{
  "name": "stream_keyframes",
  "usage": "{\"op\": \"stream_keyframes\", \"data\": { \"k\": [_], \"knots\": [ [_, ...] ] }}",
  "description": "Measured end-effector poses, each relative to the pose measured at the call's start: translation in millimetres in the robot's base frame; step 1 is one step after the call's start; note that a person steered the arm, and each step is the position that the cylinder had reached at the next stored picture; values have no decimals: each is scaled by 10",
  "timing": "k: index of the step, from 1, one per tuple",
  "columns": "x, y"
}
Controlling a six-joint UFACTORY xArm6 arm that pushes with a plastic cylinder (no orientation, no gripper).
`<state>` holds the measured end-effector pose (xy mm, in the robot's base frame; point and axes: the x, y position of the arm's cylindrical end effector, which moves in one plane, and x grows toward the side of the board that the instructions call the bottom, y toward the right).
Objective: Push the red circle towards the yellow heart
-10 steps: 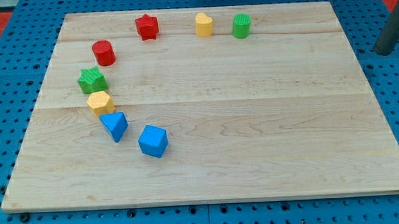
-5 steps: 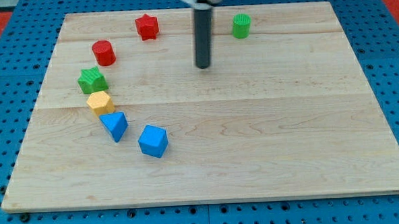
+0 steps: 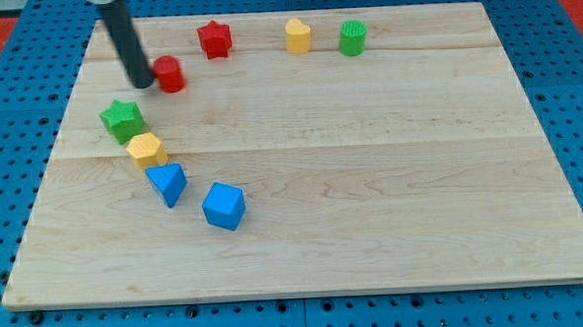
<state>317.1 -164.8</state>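
The red circle (image 3: 170,73) lies at the board's upper left. My tip (image 3: 140,83) touches its left side; the rod rises to the view's top left. The yellow heart (image 3: 298,35) stands near the board's top edge, well to the right of the red circle. A red star (image 3: 214,39) lies between them, up and to the right of the circle.
A green cylinder (image 3: 353,37) stands right of the yellow heart. A green star (image 3: 122,119), a yellow hexagon (image 3: 146,149), a blue triangle (image 3: 167,183) and a blue cube (image 3: 223,206) run down the left side of the wooden board (image 3: 371,180).
My rod swept from the board's middle top to the left of the red circle. The red circle shifted a little right. The green star moved left and down.
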Motion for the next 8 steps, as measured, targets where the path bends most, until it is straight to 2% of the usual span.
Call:
{"op": "stream_keyframes", "data": {
  "k": [3,4,5,6,7,8],
  "knots": [
    [-285,761],
    [-343,694],
    [-616,846],
    [-599,1170],
    [-534,1196],
    [-327,867]
  ]
}}
